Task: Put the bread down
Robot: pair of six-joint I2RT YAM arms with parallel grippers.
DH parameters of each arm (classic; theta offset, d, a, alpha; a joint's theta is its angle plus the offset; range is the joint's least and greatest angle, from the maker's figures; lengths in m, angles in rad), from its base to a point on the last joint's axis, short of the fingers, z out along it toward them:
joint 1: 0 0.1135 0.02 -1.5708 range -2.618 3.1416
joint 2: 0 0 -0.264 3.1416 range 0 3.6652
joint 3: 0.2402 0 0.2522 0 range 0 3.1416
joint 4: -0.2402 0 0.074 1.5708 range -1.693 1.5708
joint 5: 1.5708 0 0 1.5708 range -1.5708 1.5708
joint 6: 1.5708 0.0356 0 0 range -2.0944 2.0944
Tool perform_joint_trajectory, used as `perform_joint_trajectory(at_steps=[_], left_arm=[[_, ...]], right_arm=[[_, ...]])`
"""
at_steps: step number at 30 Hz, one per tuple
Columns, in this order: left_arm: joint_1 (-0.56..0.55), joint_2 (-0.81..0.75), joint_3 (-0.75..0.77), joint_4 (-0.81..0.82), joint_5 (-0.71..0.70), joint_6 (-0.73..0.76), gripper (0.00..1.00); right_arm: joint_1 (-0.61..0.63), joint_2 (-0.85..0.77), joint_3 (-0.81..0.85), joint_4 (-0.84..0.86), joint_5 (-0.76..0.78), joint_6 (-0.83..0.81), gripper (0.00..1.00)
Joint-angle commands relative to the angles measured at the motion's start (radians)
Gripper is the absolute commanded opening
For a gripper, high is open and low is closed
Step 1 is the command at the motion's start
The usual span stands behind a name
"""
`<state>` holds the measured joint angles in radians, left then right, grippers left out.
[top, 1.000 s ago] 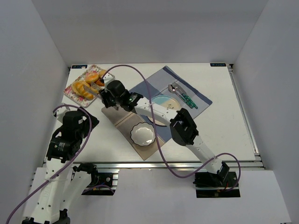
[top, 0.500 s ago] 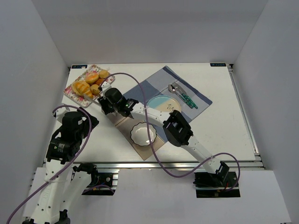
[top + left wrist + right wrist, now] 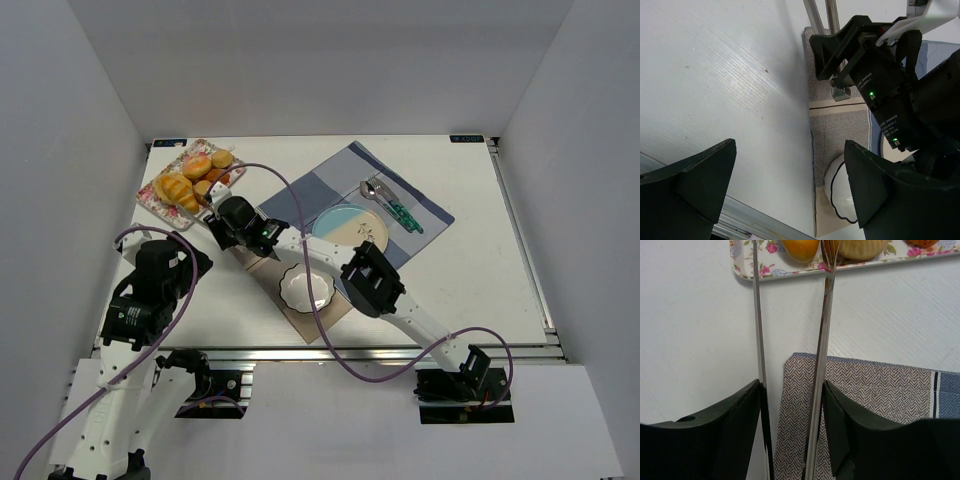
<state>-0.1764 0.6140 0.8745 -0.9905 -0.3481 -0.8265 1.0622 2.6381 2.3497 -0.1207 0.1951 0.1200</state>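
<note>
The bread (image 3: 174, 187), a ridged golden-orange roll, lies on the floral tray (image 3: 148, 197) at the far left with several other breads. My right gripper (image 3: 236, 221) is shut on metal tongs (image 3: 824, 320), whose two arms point at the tray. The tong tips reach the tray's near edge (image 3: 790, 271) and stand apart with the end of an orange bread between them. An orange bread (image 3: 800, 247) and a ridged golden one (image 3: 862, 246) show at the top edge there. My left gripper (image 3: 790, 165) is open and empty above the bare table near the left front.
A white scalloped bowl (image 3: 304, 287) sits on a beige herringbone placemat (image 3: 262, 262). A blue plate (image 3: 350, 222) and cutlery (image 3: 390, 204) lie on a blue cloth (image 3: 425, 208). The right arm stretches across the mats.
My right gripper with the tongs has shifted a little nearer, uncovering more of the tray. The left arm has barely moved.
</note>
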Motion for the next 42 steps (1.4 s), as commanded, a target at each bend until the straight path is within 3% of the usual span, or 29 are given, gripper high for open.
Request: perform_joint_trajectory(at_steps=[1, 7, 12, 14, 24, 36, 42], left_arm=[[-0.001, -0.008, -0.003, 0.009, -0.002, 0.013, 0.98], [0.000, -0.013, -0.006, 0.012, 0.001, 0.012, 0.98], [0.000, -0.017, -0.003, 0.010, -0.005, 0.012, 0.98], [-0.002, -0.019, -0.003, 0.010, -0.005, 0.012, 0.98], [-0.001, -0.011, 0.000, 0.010, -0.002, 0.009, 0.98], [-0.002, -0.002, -0.009, 0.033, 0.040, -0.005, 0.98], [-0.001, 0.000, -0.008, 0.047, 0.057, -0.002, 0.98]], right_arm=[[0.005, 0.011, 0.054, 0.055, 0.046, -0.025, 0.56], [0.007, 0.023, 0.060, 0.055, 0.075, -0.029, 0.50], [0.007, 0.029, 0.063, 0.064, 0.090, -0.037, 0.35], [0.005, 0.029, 0.063, 0.065, 0.090, -0.039, 0.35], [0.019, -0.095, -0.053, 0.179, 0.026, -0.034, 0.01], [0.019, -0.492, -0.481, 0.421, 0.000, -0.052, 0.00], [0.013, -0.714, -0.747, 0.392, 0.176, -0.098, 0.00]])
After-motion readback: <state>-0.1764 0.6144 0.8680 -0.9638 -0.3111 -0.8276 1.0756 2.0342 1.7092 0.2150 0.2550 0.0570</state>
